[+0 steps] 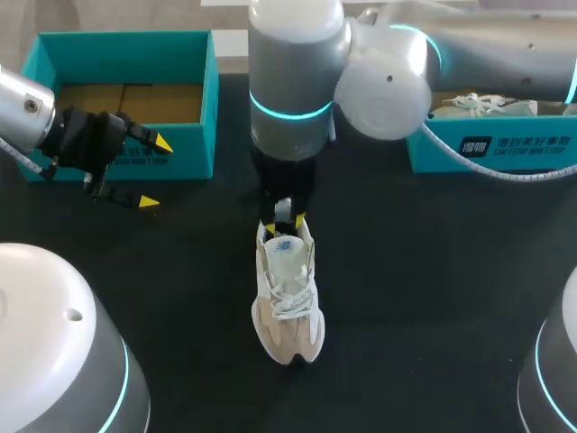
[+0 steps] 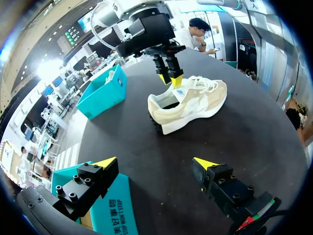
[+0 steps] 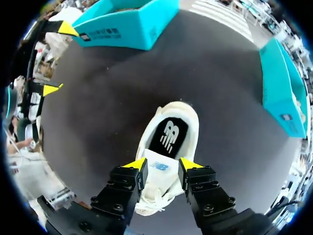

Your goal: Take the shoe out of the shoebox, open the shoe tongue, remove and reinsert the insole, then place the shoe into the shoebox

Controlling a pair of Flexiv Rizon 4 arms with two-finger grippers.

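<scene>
Your shoe (image 1: 287, 311) stands upright on the black table (image 1: 433, 271), out in the open between the two teal shoeboxes, left (image 1: 171, 153) and right (image 1: 505, 149). It is a cream and beige sneaker with white laces, and its black insole (image 3: 169, 137), marked with a white logo, shows in the opening. Your right gripper (image 1: 284, 224) sits over it, fingers clamped on the white tongue (image 3: 159, 166) from both sides. Your left gripper (image 1: 155, 172) hangs by the left shoebox, well apart from the shoe, jaws wide apart and holding nothing.

Black table (image 1: 433, 298), right-hand teal box (image 1: 541, 146) holding sneaker (image 1: 482, 105)
</scene>
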